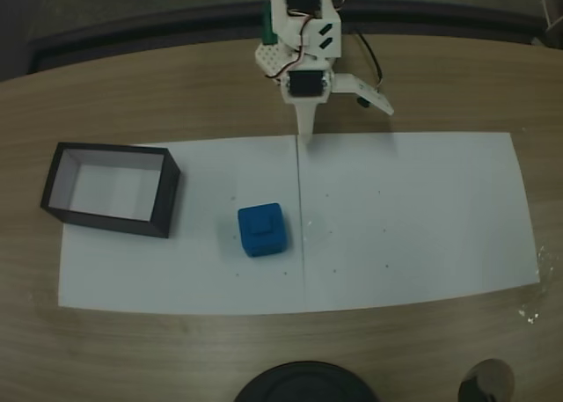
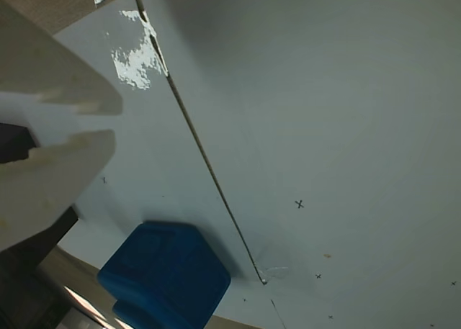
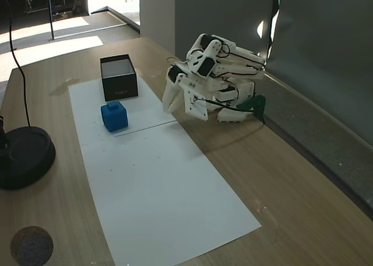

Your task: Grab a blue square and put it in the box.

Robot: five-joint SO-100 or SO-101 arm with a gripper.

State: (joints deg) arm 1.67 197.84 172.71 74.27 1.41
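Arm folded low, gripper (image 1: 345, 112) open above paper edge, blue square (image 1: 261, 230) apart.

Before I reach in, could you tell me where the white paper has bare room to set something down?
The widest free patch is the paper right of its centre seam in a fixed view. Left of the seam is crowded: the blue square sits near the box. The gripper hangs at the seam's far edge.
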